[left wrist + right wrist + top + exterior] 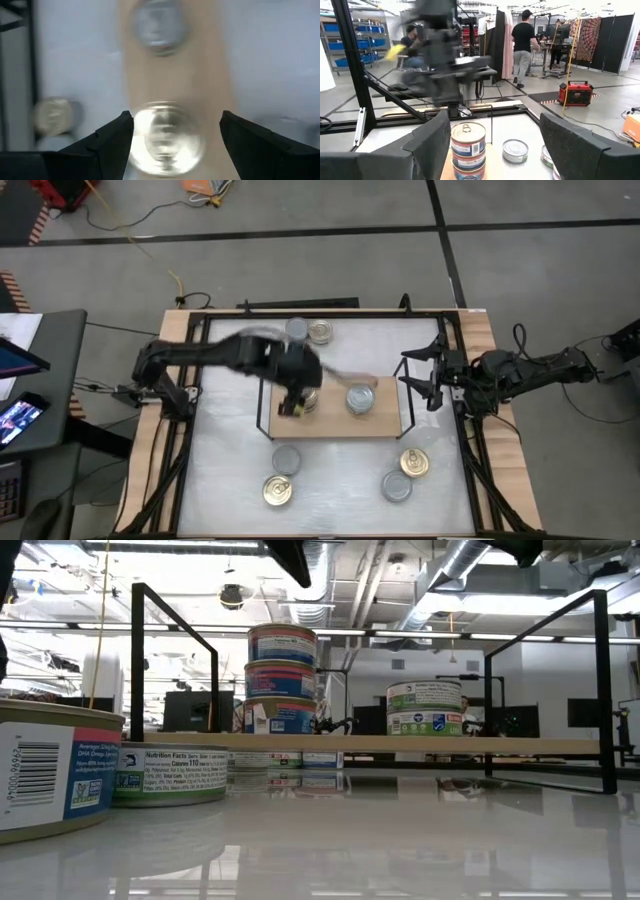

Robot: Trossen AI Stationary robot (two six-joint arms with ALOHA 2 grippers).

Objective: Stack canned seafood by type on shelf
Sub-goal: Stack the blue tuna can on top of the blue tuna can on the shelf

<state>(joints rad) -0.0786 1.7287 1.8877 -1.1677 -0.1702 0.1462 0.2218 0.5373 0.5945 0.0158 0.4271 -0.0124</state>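
While the left gripper [292, 402] hovers over the shelf [335, 426], we see its jaws spread wide around nothing, a three-tin stack [281, 680] right below it near the shelf's left end. A two-tin stack [424, 708] stands farther right on the board. The right gripper [420, 378] waits beside the shelf's right end, jaws also apart and empty. Six loose tins lie on the table [230, 460]: two behind the shelf, four in front.

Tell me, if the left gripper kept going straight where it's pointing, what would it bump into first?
Probably the top tin of the taller stack on the shelf: it sits right between the left gripper's open fingers.
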